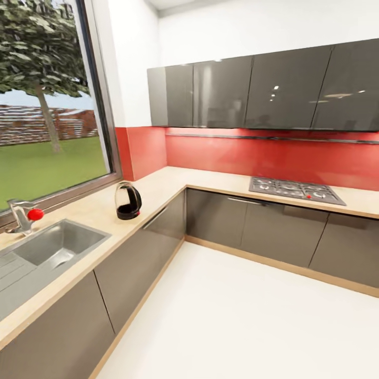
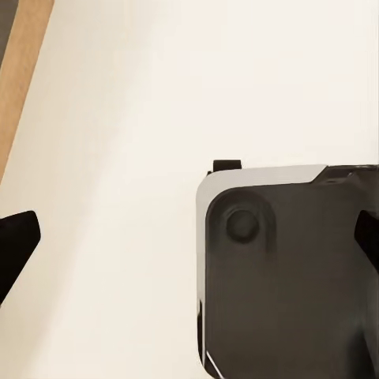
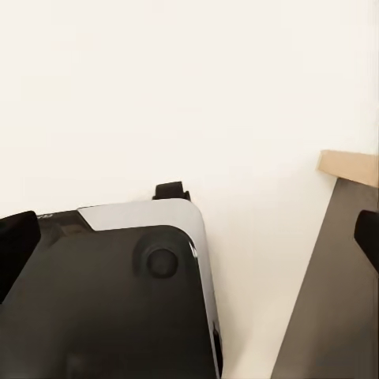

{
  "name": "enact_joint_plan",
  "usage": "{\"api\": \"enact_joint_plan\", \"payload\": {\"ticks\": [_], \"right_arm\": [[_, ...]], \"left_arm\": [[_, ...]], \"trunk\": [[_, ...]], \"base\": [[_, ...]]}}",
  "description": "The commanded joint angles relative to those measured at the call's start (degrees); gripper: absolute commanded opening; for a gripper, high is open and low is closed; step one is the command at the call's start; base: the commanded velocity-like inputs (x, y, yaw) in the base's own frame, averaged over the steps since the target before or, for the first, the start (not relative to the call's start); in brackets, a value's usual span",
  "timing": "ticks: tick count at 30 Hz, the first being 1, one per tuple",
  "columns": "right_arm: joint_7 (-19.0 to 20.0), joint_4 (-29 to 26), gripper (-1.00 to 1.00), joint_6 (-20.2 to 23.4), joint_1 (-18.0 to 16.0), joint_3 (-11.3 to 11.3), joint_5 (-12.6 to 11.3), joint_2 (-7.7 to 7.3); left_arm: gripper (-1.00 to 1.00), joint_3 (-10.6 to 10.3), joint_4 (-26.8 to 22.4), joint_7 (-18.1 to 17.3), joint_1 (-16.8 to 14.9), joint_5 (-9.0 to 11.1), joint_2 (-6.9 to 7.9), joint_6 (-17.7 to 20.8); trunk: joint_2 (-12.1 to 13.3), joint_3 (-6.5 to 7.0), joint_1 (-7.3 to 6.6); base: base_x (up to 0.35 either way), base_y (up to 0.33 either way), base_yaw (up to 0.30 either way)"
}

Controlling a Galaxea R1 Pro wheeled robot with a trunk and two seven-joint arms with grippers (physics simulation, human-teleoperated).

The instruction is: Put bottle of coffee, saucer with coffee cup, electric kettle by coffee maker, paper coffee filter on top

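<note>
The electric kettle (image 1: 128, 200) stood upright on the beige countertop (image 1: 173, 181), alone on the run below the window. It had a rounded body with a glossy, partly clear shell, a black base, a black handle arching over one side, and a small red switch low down. It lay well apart from both sets of jaws, which hung over the pale floor.

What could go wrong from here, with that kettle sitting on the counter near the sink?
The electric kettle stands close to the counter's front edge, so a clumsy grab might knock it off onto the floor. It is also rounded and glossy, so a claw could slip on it. Both wrist views look down at the robot's base with cabinet edges nearby, so driving closer might bump the cabinets.
</note>
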Motion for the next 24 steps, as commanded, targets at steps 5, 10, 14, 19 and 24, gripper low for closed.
{"api": "enact_joint_plan", "payload": {"ticks": [5, 10, 14, 19, 24], "right_arm": [[0.1, 0.0, 1.0, 0.0, 0.0, 0.2, -0.5, -0.01], [0.1, 0.0, 1.0, 0.0, 0.0, 0.2, -0.5, -0.01], [0.1, 0.0, 1.0, 0.0, 0.0, 0.2, -0.5, -0.01], [0.1, 0.0, 1.0, 0.0, 0.0, 0.2, -0.5, -0.01], [0.0, -0.1, 1.0, 0.0, 0.0, 0.2, -0.5, -0.05]], "left_arm": [[1.0, 0.4, 0.2, 0.3, -0.1, -0.6, 0.02, -0.3], [1.0, 0.4, 0.2, 0.3, -0.1, -0.6, 0.02, -0.3], [1.0, 0.4, 0.2, 0.3, -0.1, -0.6, 0.02, -0.3], [1.0, 0.4, 0.1, 0.3, -0.1, -0.6, 0.02, -0.4], [1.0, 0.4, -3.3, 0.3, -0.2, -0.7, 0.26, -0.4]], "trunk": [[-0.1, -0.06, 0.05], [-0.1, -0.06, 0.05], [-0.1, -0.06, 0.05], [-0.1, -0.06, 0.05], [-0.1, -0.06, 0.05]], "base": [[0.31, -0.139, -0.004], [0.311, -0.136, -0.159], [0.317, -0.124, -0.257], [0.325, -0.1, -0.247], [0.329, -0.087, -0.063]]}}
